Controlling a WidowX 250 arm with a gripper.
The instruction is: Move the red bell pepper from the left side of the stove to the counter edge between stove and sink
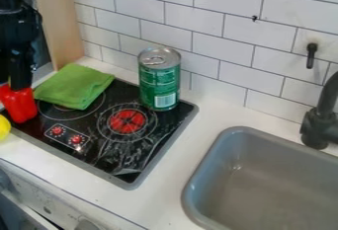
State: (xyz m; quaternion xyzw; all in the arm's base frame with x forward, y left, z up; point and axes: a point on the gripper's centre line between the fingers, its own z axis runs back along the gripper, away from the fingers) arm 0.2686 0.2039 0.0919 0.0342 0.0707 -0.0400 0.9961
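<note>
Far L: smooth, rounded yellow object [3,127], cut by the view's edge. Just R of it, glossy red bell pepper [20,106], blocky w/ lobed sides, at the cooktop's L end. Black gripper [21,83] hangs directly over the pepper, its lower end at the pepper's top; cannot tell if end effector is spread, pressed together or pinching the pepper. Behind: flat, pale wood panel [64,21]. Next, folded green cloth [74,86], soft w/ rounded folds, partly over the cooktop's rear L edge. Cooktop [109,152]: glossy black sheet, wrinkled nr. front, w/ red burner disc & 2 red printed knobs. Cylindrical metal can [158,80], green label, pull-tab lid, upright nr. rear R corner. Behind: glazed white tile wall [224,51], dark grout. R: smooth gray sink [228,142], rounded corners; matte black wall hook [311,56]; curved black faucet [320,125], on white counter [168,174].
</note>
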